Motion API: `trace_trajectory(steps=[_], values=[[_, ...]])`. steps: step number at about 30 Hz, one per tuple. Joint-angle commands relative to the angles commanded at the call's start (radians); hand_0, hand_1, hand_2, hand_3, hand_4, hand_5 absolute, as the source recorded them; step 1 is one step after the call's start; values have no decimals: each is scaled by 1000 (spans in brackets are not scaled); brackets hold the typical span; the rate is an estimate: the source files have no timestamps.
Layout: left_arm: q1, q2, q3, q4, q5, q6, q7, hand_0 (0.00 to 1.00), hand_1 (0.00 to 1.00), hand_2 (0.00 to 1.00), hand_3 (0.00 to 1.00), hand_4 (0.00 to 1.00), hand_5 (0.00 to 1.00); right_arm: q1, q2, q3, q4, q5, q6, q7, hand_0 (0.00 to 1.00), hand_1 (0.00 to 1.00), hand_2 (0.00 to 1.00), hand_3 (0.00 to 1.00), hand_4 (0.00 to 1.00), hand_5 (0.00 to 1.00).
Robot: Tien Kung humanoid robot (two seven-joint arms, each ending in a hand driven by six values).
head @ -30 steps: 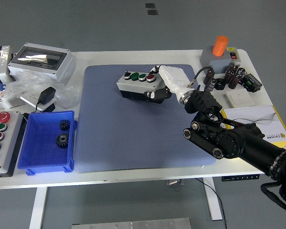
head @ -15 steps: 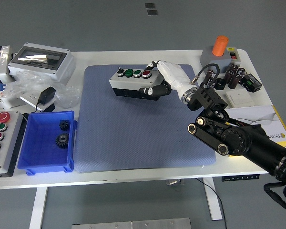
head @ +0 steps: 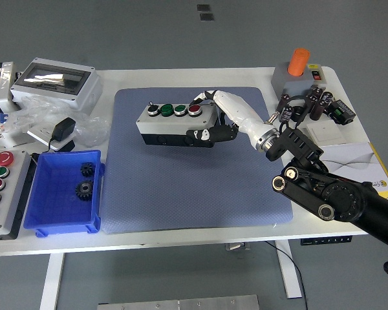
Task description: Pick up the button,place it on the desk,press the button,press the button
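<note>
One button box [head: 173, 124] is gripped at its right end by the right hand [head: 210, 123], thumb below and fingers wrapped over the top edge. Over the last second the box has been carried leftward across the blue mat [head: 194, 161] and turned from a skewed pose to lie nearly square with the mat's far edge. Whether it is already resting on the mat or held just above cannot be told. The placing step is judged close to done, with release and both presses still ahead.

The box is a long grey block with a dark base; a row of round caps, one small dark, two green and one red, is set on top. The mat is finely dimpled and soft-looking. The hand is smooth white shell over black jointed fingers. The left hand is not seen.
</note>
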Motion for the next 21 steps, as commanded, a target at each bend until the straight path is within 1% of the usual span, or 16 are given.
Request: trace_trajectory(steps=[2,4,8,14,17,18,21], values=[[0,-1,-1,0,2,0,0,731,732,632,697,631,174,-19,-10,-18,22,25,-22,36,216,400,354,427,398,2],[0,-1,-2,0,2,0,-1,731,732,632,697,631,174,-40,-14,-26,32,43,-33,66,216,400,354,427,398,2],[0,-3,0,0,2,0,-1,731,733,633,698,633,176,-74,-12,-23,34,60,-45,97,225,405,355,428,399,2],[0,-4,0,0,4,-1,-1,731,733,635,700,640,183,-106,1,-14,9,71,-47,127,236,408,353,430,403,2],[0,-4,1,0,5,-2,-1,731,733,635,700,640,183,-109,8,-15,-10,69,-49,140,236,408,353,430,403,2],[0,-4,2,0,4,-2,-1,731,733,636,701,642,186,-110,10,-14,-19,66,-51,144,260,424,350,427,405,2],[-1,-4,2,0,4,-3,0,731,733,636,701,642,186,-109,16,-10,-39,57,-57,153,260,424,350,427,405,2]])
